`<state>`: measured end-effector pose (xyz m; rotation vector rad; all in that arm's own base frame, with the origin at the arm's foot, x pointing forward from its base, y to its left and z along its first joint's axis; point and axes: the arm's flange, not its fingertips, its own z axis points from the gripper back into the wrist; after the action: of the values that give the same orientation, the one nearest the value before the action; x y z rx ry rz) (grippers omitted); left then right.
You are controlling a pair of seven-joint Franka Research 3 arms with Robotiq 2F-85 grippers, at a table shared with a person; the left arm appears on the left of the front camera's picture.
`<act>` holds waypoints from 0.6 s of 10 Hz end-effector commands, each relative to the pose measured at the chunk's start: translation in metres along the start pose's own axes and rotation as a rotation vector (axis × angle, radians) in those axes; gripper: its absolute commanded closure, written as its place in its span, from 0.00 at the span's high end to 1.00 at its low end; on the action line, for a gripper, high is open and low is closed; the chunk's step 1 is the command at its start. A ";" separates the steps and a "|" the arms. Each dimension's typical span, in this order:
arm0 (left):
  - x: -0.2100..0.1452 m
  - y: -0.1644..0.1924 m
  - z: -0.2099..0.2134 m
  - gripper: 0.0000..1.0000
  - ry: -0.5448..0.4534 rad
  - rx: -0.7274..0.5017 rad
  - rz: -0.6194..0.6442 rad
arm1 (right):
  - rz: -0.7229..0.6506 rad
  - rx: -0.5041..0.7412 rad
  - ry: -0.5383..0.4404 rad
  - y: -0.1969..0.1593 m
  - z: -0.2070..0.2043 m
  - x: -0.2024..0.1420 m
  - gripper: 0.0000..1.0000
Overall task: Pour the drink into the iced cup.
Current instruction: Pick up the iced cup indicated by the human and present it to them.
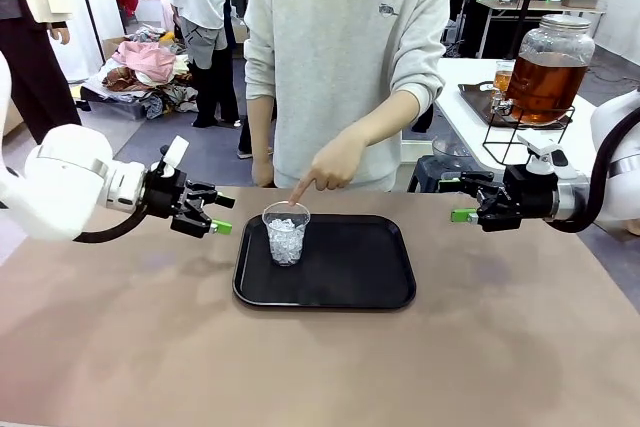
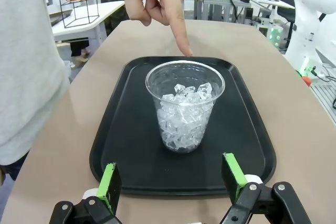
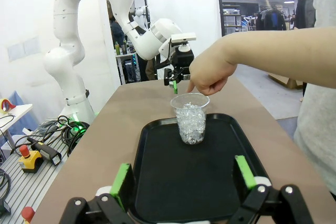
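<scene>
Iced cup (image 1: 286, 235), clear plastic and part-filled with ice cubes, stands between two grippers whose green-padded fingers are spread wide and hold nothing. The left gripper (image 1: 222, 215) hovers just left of the black tray (image 1: 400, 297). The right gripper (image 1: 458, 199) hangs farther off to the right, and both aim inward at the cup.

The cup sits upright on the tray's far left part, long axis vertical, mouth up. A person's hand (image 1: 330, 162) points an index finger down at its far rim. The left wrist view shows the fingertip just beyond that rim, though I cannot tell whether it touches.

The front view adds the drink (image 1: 545, 87), amber liquid in a round glass dispenser jar (image 1: 570, 47) with a metal lid (image 1: 566, 21). The jar stands upright on a wire stand (image 1: 510, 142) on a white side table (image 1: 462, 122), far right.

The right wrist view adds cables (image 3: 52, 129) and a red button (image 3: 23, 153) beside the tan tabletop (image 1: 520, 347). A heap of clothes (image 1: 145, 67) lies in the room behind.
</scene>
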<state>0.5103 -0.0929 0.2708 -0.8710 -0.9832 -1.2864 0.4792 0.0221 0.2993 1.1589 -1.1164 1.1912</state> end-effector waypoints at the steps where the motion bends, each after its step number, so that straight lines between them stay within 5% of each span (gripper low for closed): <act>1: 0.001 0.001 0.001 1.00 -0.001 0.003 -0.001 | 0.006 -0.003 0.001 -0.001 -0.001 0.003 1.00; 6: -0.005 0.000 -0.008 1.00 -0.030 -0.013 -0.005 | 0.006 -0.003 0.001 -0.001 -0.001 0.003 1.00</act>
<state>0.5103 -0.0941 0.2693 -0.8778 -0.9812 -1.2866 0.4792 0.0221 0.2993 1.1589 -1.1163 1.1911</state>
